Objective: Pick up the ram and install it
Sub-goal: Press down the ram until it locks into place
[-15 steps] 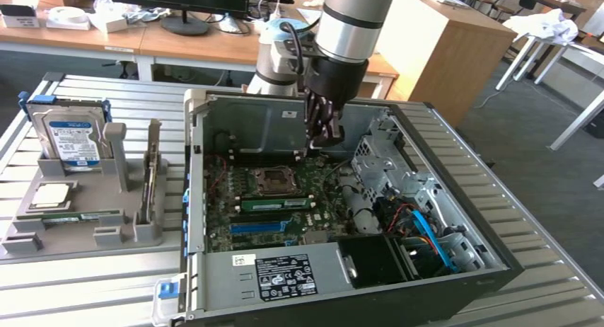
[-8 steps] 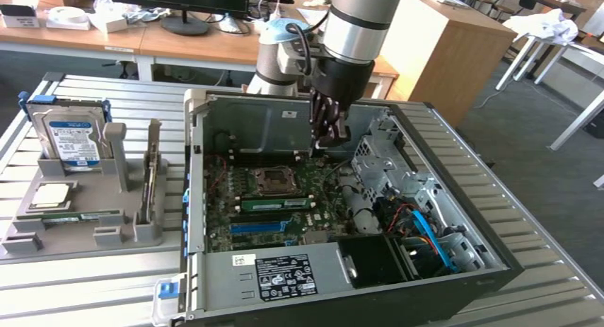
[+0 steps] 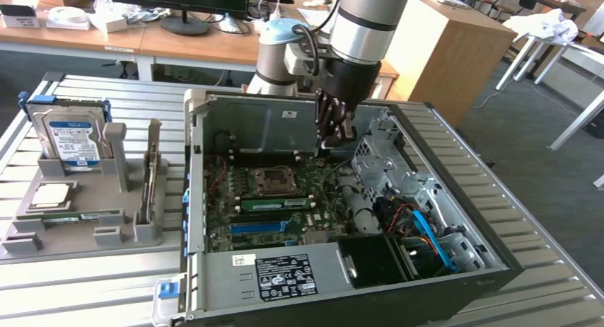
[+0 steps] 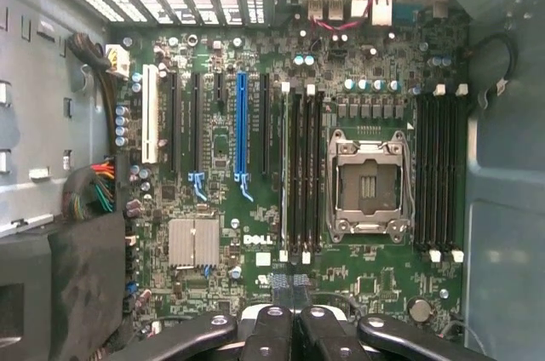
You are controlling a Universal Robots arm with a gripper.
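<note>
Exterior view: the robot arm's gripper (image 3: 332, 139) hangs inside the open computer case (image 3: 245, 122), fingers pressed together with nothing between them, above the green motherboard (image 3: 283, 215). The ram (image 3: 78, 216) stands in a memory slot on the motherboard, and another stick is held on a grey holder (image 3: 66, 238) on the slatted table (image 3: 95, 284) to the exterior view's left, outside the case and well apart from the gripper. It is near a square silver chip (image 3: 52, 194) and an upright card (image 3: 151, 175), with a hard drive (image 3: 71, 139) standing at the holder's far end. Wrist view: the closed gripper (image 4: 289, 317) faces the motherboard (image 4: 358, 284), where black memory slots (image 4: 304, 174) run beside the open processor socket (image 4: 368, 186)
</note>
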